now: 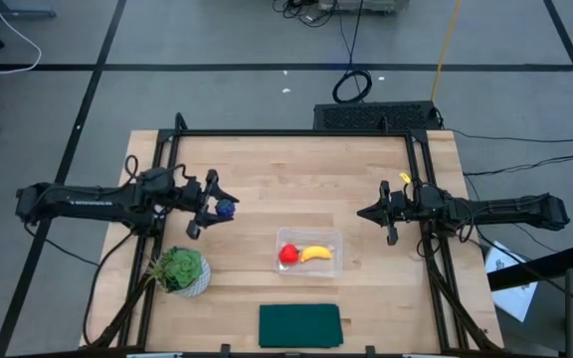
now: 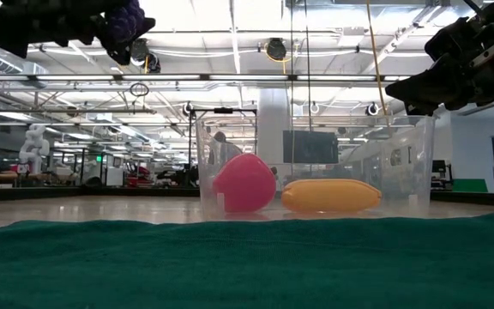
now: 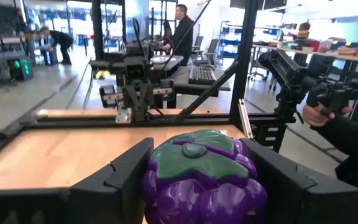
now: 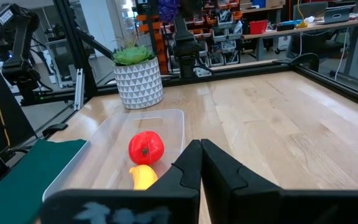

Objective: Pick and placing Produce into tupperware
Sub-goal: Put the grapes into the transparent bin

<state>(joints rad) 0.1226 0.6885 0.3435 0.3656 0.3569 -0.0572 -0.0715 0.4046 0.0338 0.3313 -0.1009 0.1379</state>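
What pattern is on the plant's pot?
The pot is white with a dark triangle pattern, clearest in the right wrist view.

The left arm reaches in from the left side of the counter, its wrist held above the surface. The left hand (image 1: 214,210) is raised in the air with its two dark fingers (image 3: 126,177) pressed against either side of the purple grape bunch (image 3: 202,174). The right arm stretches in from the right side, level and raised. The right hand (image 1: 366,212) has its fingers (image 4: 188,165) pressed together, gripping nothing.
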